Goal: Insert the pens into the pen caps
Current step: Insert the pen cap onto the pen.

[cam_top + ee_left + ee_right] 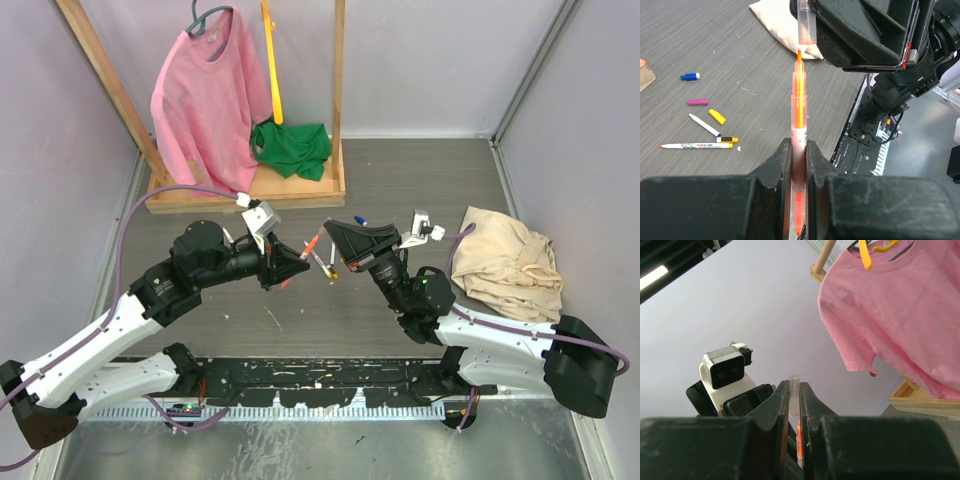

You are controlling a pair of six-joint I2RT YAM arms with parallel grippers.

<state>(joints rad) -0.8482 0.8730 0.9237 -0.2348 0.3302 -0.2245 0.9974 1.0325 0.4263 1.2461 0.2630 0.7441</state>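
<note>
**The pen tip could miss the cap**

The left gripper (799, 150) is squeezed tight on the orange pen (799, 100). It holds the pen near its middle, so part of the pen sticks out in front and part behind. The right gripper (794, 400) is pinched on a small pale cap (806, 27). Both are up in the air above the table (740, 50). The orange tip is just below the open end of the cap, and it is not inside yet.

What could go wrong:

- The tip sits close to one side of the cap's opening, not in the middle. A push from here could hit the rim.
- I cannot tell from these views if the two line up front to back, so they may be off that way too.
- If the tip hits the rim, the cap could tip or slide between the fingers.
- The pen could slip backward in its grip.
- The soft tip could get squashed.

The blue cap (690, 76), magenta cap (698, 102), yellow cap (717, 116) and two more pens (697, 145) lie on the table below.
</note>
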